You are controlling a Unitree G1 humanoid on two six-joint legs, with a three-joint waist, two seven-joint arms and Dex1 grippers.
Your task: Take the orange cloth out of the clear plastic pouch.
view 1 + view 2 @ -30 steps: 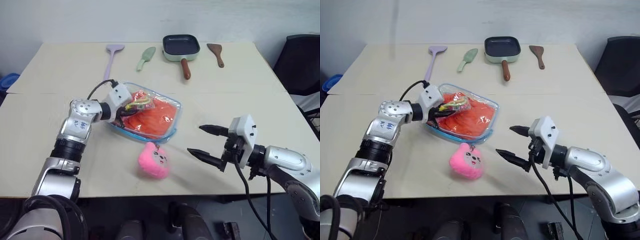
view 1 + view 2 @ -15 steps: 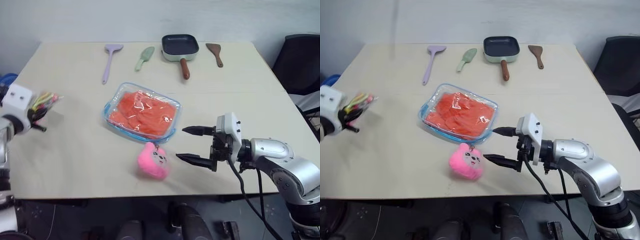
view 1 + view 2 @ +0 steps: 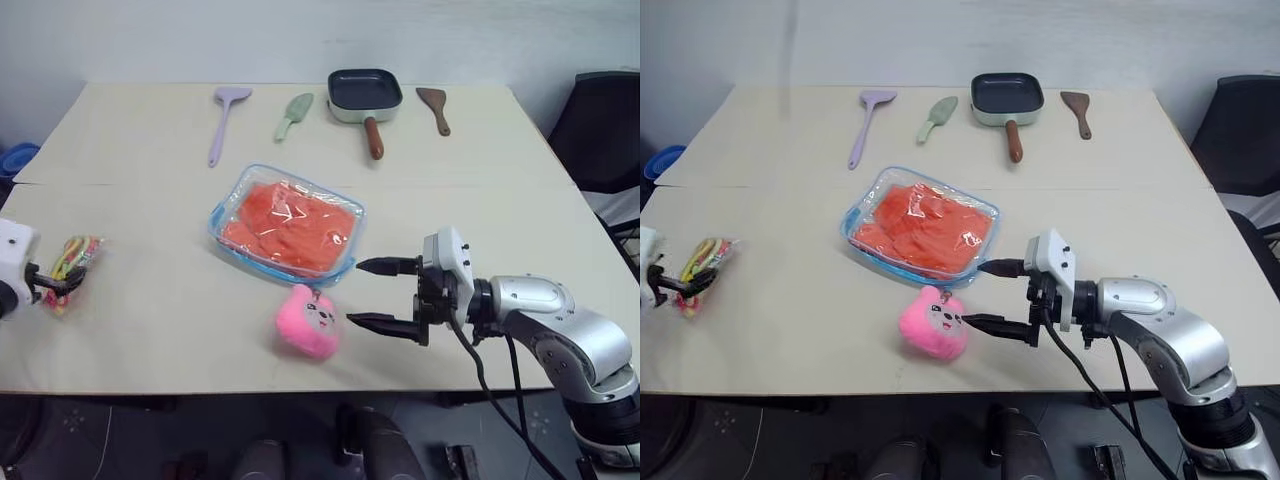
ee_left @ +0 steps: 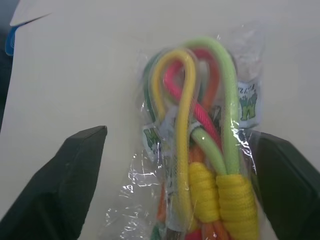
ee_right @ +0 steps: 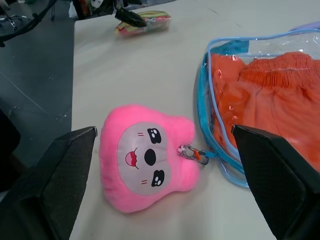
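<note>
The clear plastic pouch (image 3: 288, 229) lies mid-frame, long axis running upper left to lower right, the orange cloth (image 3: 290, 225) inside it. The right gripper (image 3: 381, 296) – wide open, empty – sits just right of its lower corner, far nearer than the left gripper (image 3: 55, 282), open around the band packet (image 3: 68, 258) at the left edge
</note>
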